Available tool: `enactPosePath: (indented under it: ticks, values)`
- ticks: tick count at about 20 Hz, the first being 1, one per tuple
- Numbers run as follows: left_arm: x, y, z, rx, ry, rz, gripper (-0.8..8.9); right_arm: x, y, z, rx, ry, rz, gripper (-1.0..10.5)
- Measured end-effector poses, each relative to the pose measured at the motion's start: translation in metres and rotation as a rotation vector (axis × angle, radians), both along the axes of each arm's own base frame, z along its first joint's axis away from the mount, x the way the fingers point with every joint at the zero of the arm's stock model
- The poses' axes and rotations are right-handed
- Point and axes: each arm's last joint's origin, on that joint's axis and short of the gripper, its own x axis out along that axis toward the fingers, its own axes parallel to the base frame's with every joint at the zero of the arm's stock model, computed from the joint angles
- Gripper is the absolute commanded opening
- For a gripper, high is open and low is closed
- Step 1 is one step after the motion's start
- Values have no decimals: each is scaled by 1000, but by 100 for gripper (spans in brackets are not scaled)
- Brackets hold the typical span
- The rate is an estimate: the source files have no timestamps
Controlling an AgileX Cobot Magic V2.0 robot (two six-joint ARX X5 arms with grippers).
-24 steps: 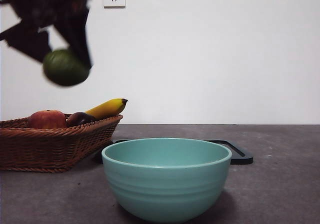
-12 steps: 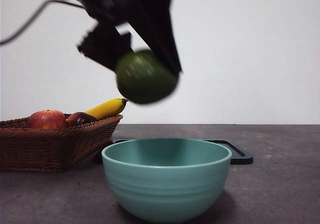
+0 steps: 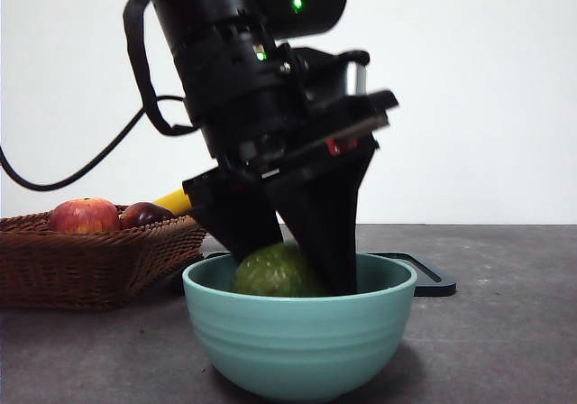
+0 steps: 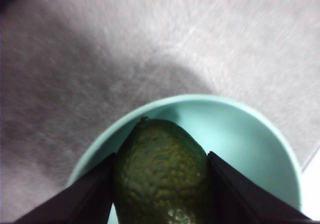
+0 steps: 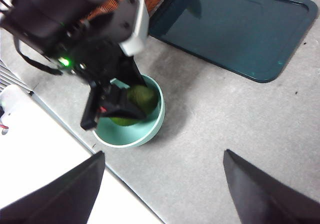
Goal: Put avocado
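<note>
Pincer on my left [image 3: 284, 273] grips the avocado [image 3: 275, 271] inside the bowl [image 3: 297, 341], mid-bench near the front edge. I should open gently, low; right pincer [image 5: 162, 186] waits open.

Wall [image 3: 487, 97]: plain, off-white, unmarked where it shows, running the full width behind the work surface and meeting it in a straight level line. Tabletop [image 3: 505, 332]: dark grey, matte, faintly mottled and speckled like stone or felt. Light: even and diffuse, casting a soft shadow on the tabletop in the left wrist view. White surface [image 5: 45, 149]: pale, flat, straight-edged, bordering the grey tabletop along one side in the right wrist view; its nature cannot be told.
</note>
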Motion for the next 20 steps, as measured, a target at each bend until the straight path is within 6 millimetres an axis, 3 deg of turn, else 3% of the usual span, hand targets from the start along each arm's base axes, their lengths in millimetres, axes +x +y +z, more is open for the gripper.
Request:
enactPosePath:
  ticks: [3,6,14,16,20]
  values:
    - [-1,-1,-1,1,0,-7,226,0,0,0,0,0,0,380]
    - [-2,-1,-1,8,5,-7,344,0,0,0,0,0,0,380]
    - [-4,-1,1,20,16,-8,350,0,0,0,0,0,0,380]
    - [-3,-3,9,2,3,-7,350,0,0,0,0,0,0,380]
    - [-5,6,54,-118,-85,3,350,0,0,0,0,0,0,380]
